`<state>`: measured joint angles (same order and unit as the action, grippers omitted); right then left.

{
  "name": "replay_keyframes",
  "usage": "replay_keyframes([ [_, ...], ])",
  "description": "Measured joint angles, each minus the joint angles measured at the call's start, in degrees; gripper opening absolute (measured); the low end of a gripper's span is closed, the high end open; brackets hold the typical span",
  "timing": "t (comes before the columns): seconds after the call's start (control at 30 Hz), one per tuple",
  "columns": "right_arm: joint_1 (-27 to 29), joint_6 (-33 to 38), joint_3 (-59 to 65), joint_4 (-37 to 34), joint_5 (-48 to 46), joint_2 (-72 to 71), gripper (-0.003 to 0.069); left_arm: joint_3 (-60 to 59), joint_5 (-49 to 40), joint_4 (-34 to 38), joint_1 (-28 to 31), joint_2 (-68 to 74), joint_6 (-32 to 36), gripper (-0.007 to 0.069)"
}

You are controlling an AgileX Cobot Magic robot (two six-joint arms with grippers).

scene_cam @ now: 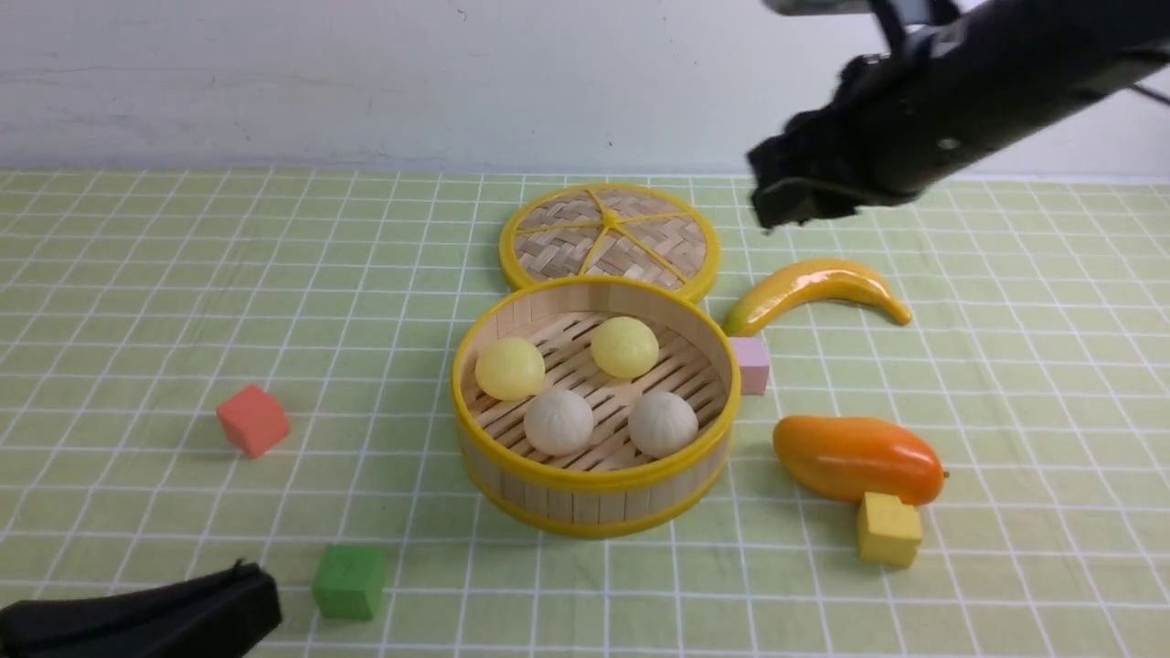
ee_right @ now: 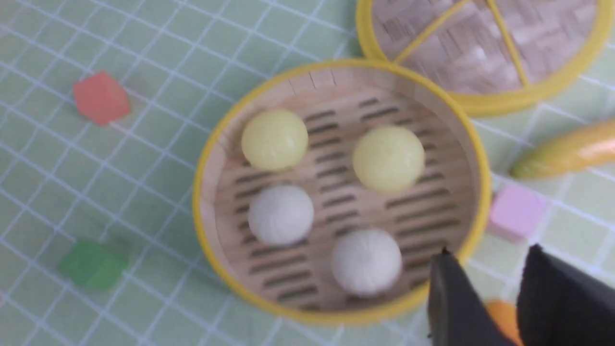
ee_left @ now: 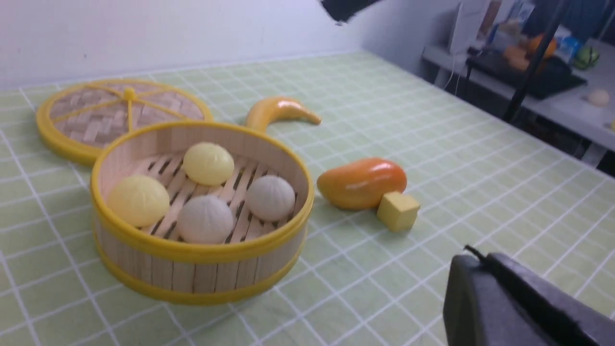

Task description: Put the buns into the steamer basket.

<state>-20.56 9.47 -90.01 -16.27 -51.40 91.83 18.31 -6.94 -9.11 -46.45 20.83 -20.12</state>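
Buns [scene_cam: 624, 346] in steamer basket [scene_cam: 594, 480], right claw [ee_right: 490, 252] partly apart, empty, left claw [scene_cam: 256, 599] together, empty.

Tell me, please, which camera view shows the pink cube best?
The right wrist view: the pink cube lies whole beside the steamer basket. The front view has it partly behind that basket; the left wrist view misses it.

Four buns [ee_left: 208, 163] inside the steamer basket [ee_left: 202, 250], mango [ee_left: 361, 182] just beside.
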Motion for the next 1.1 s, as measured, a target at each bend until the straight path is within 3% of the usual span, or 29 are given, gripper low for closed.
replay_keyframes([
  [0.07,-0.1,-5.0,5.5,4.6,-4.1,-7.8,0.0059,-2.1,2.8,-0.6,0.0,-3.3,-0.1,-0.0013],
  [0.17,-0.1,-10.5,13.1,9.2,-6.2,-17.9,-0.0015,-4.1,6.9,-1.1,0.0,-4.2,-0.4,-0.0013],
  [0.4,-0.1,-20.3,31.1,16.3,-3.6,-48.7,-0.0008,-5.8,5.3,-1.3,0.0,-4.2,-2.1,-0.0013],
  [0.53,-0.1,-25.5,35.5,21.2,-2.9,-61.4,-0.0006,-5.8,2.4,-1.3,0.0,-4.2,-2.2,-0.0013],
  [1.1,-0.1,-26.9,39.6,22.8,-2.8,-64.6,0.0013,-5.9,-1.4,-1.3,0.0,-4.2,-2.2,-0.0013],
])
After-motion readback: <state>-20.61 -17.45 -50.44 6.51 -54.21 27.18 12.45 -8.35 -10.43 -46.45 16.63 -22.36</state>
